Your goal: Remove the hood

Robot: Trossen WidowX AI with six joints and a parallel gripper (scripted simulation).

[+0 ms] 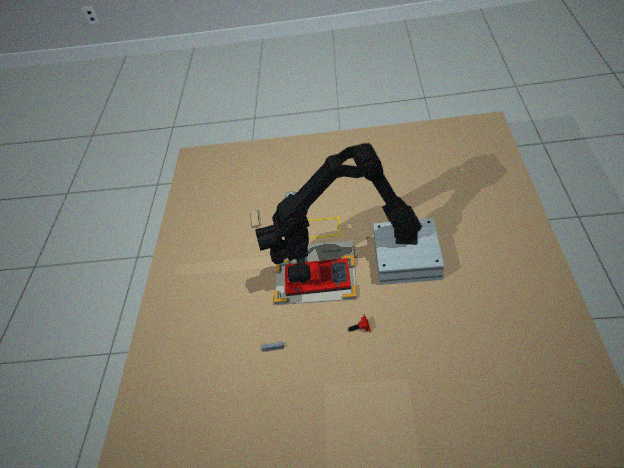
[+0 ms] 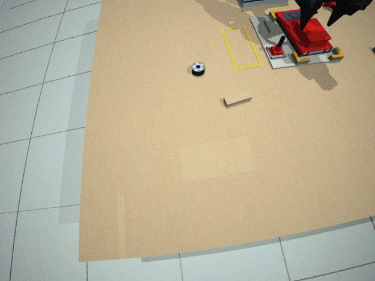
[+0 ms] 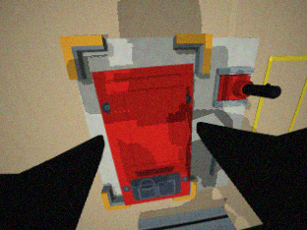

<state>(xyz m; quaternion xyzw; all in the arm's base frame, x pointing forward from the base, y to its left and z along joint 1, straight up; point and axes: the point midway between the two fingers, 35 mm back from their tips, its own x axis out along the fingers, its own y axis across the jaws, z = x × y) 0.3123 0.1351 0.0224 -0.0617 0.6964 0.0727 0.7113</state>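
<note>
The red toy car sits on a pale plate between orange corner brackets. Its red hood is on the car's front; in the top view my gripper partly hides it. My gripper is open and empty above the car, pointing down. In the wrist view its fingertips lie to either side of the car's body, behind the hood's front part. Contact cannot be told. The marked area, a yellow outline, is on the table beside the plate and holds nothing visible.
A red part with a black pin stands on the plate between car and outline. A wheel and wooden block lie beyond the outline. A silver box, another red part and a grey cylinder are around the plate.
</note>
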